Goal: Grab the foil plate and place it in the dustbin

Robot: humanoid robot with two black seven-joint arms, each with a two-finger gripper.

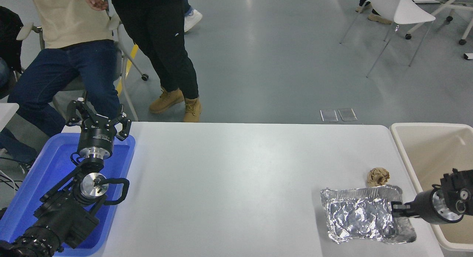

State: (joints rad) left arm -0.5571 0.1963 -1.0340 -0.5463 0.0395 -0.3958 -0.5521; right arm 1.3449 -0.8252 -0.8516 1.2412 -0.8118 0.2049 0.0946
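The foil plate point(360, 215) is a crinkled silver tray lying at the near right of the white table point(229, 175). My right gripper point(396, 209) comes in from the right edge and is closed on the plate's right rim, low over the table. The plate's left side casts a soft shadow on the table. The dustbin point(432, 153) is a large beige bin standing just past the table's right edge, beside my right arm. My left gripper point(98, 116) is open and parked over the blue tray at the lower left.
A small crumpled brown paper ball point(378, 176) lies just behind the foil plate. A blue plastic tray point(40, 183) sits at the table's left end. Two people are at the far left side. A white chair point(402, 13) stands at the back right.
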